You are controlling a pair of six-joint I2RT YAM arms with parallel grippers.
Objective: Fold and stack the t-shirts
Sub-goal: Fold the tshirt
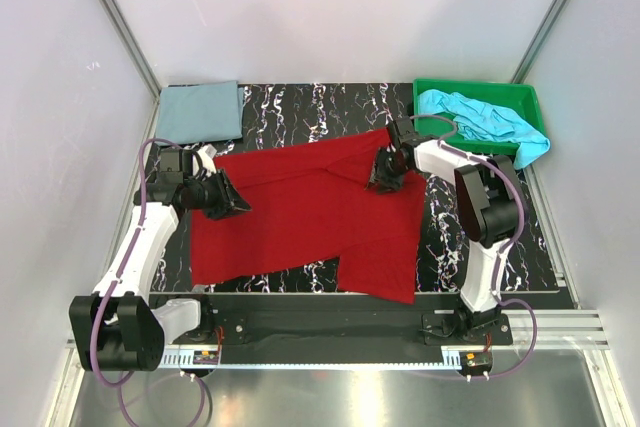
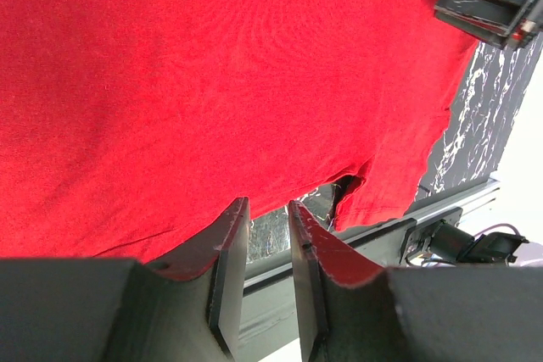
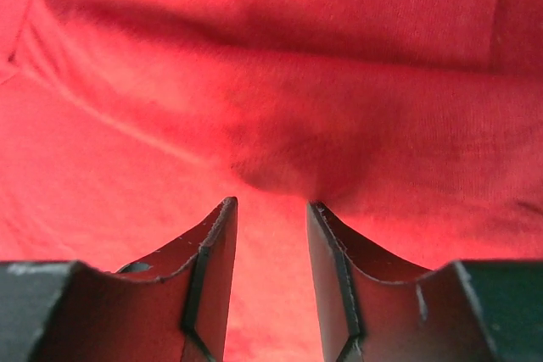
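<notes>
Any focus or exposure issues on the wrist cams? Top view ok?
Right wrist: red t-shirt fills the frame, soft, shadow under the fold. Left wrist: shirt sharp, right edge blown white. Top external: evenly lit, sharp.

Left hand (image 1: 236, 203) and right hand (image 1: 379, 183) point inward, each with fingers slightly parted.

A spread t-shirt (image 1: 300, 212) covers the middle of the table (image 1: 440, 247). A folded t-shirt (image 1: 200, 112) lies far left; a crumpled t-shirt (image 1: 480, 117) lies in the tray (image 1: 478, 88) far right.
</notes>
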